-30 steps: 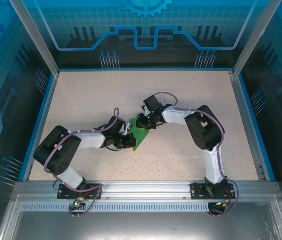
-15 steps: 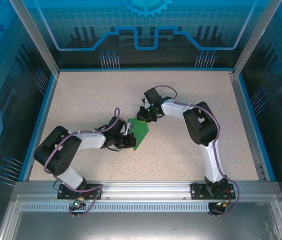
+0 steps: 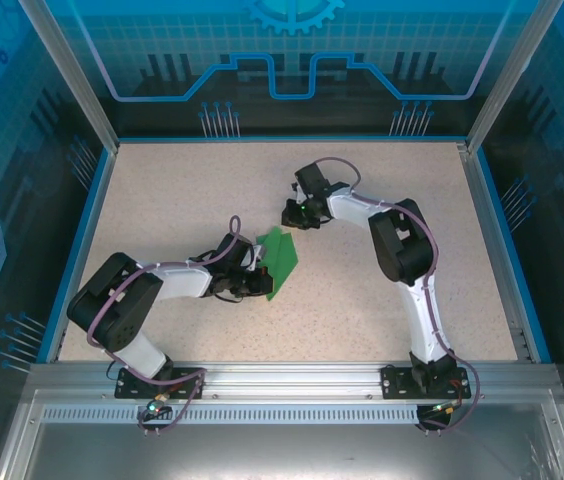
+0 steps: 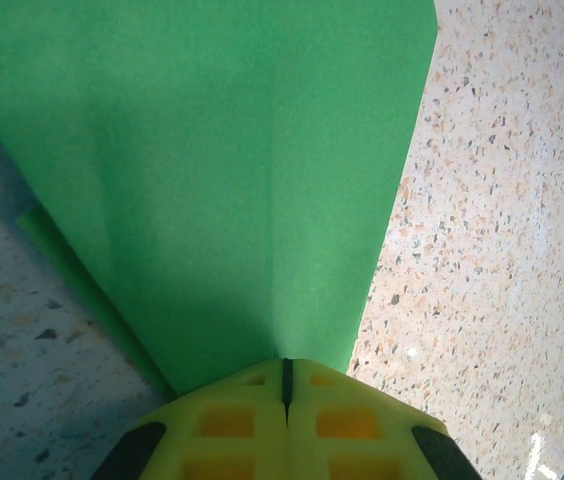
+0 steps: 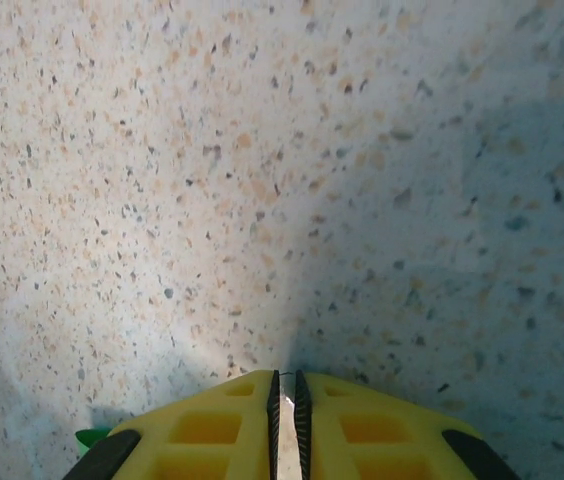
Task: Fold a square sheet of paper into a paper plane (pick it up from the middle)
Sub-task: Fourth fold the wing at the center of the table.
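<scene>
Left end effector [image 3: 253, 281] sits at the near-left edge of the folded green paper [image 3: 282, 256]. Its yellow fingertips [image 4: 232, 410] are pressed together on the narrow end of the sheet, pinching it. From the left wrist camera the paper [image 4: 232, 160] fans out wide away from those tips, with a faint crease running up its middle. A second green layer [image 4: 67, 270] peeks out along its left side, and a shadow lies on the speckled surface [image 4: 482, 250] beneath that edge.

From above, the paper lies roughly mid-surface as a slanted, pointed shape, its long axis running from near the left arm up toward the right arm.

Right end effector [image 3: 296, 212] is just beyond the paper's far tip, apart from it and low over the bare surface [image 3: 182, 190]. Its fingertips [image 5: 212, 425] are slightly open with a narrow gap and nothing between them. A small sliver of green [image 5: 90, 436] shows beside them at the lower left of the right wrist view.
</scene>
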You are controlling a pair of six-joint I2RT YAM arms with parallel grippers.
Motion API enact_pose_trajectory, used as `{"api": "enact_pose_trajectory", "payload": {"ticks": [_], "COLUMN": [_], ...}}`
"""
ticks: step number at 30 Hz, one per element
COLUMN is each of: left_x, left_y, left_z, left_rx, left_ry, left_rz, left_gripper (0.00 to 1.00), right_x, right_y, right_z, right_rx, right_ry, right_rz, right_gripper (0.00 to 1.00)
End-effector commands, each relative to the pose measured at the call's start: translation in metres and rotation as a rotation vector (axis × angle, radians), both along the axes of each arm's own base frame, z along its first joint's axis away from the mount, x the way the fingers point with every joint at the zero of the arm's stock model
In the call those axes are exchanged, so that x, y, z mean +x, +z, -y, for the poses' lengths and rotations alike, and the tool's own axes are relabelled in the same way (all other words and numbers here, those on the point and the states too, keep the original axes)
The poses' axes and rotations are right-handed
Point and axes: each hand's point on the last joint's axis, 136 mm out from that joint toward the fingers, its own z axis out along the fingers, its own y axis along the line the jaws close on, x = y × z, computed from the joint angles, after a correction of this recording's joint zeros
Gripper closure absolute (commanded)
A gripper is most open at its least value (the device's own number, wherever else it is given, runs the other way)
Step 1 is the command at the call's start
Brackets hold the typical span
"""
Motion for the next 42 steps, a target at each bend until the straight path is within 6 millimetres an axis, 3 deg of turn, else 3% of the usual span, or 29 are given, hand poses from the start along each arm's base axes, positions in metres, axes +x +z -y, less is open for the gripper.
{"api": "enact_pose_trajectory", "payload": {"ticks": [1,5,9,11,15,17,21,26,32,42], "left_x": [-0.062,-0.060,-0.057,-0.057,-0.056,-0.058,-0.061,-0.062,-0.064,-0.078], "left_y": [-0.050,-0.048,-0.050,-0.050,-0.048,-0.047,-0.044,-0.038,-0.030,-0.023], "left_z": [-0.041,-0.040,-0.038,-0.037,-0.036,-0.037,-0.039,-0.039,-0.035,-0.027], "left_rx": [0.212,0.212,0.203,0.202,0.198,0.200,0.197,0.176,0.152,0.137], "left_ry": [-0.018,-0.017,-0.020,-0.025,-0.026,-0.028,-0.028,-0.026,-0.035,-0.051], "left_rz": [-0.237,-0.226,-0.218,-0.223,-0.215,-0.216,-0.206,-0.196,-0.187,-0.196], "left_gripper": [1.00,1.00,1.00,1.00,1.00,1.00,1.00,1.00,1.00,1.00], "right_x": [0.018,-0.017,-0.065,-0.084,-0.103,-0.106,-0.102,-0.093,-0.084,-0.084], "right_y": [0.013,0.045,0.063,0.062,0.052,0.042,0.019,-0.002,-0.013,-0.032], "right_z": [0.025,0.019,-0.012,-0.025,-0.049,-0.060,-0.063,-0.054,-0.038,-0.023], "right_rx": [-0.060,0.030,0.162,0.217,0.237,0.242,0.200,0.132,0.057,0.017], "right_ry": [-0.032,0.018,0.099,0.106,0.144,0.156,0.149,0.126,0.095,0.076], "right_rz": [0.071,0.066,0.012,-0.022,-0.057,-0.078,-0.109,-0.115,-0.099,-0.123], "right_gripper": [0.84,0.84,0.84,0.84,0.84,0.84,0.84,0.84,0.84,0.84]}}
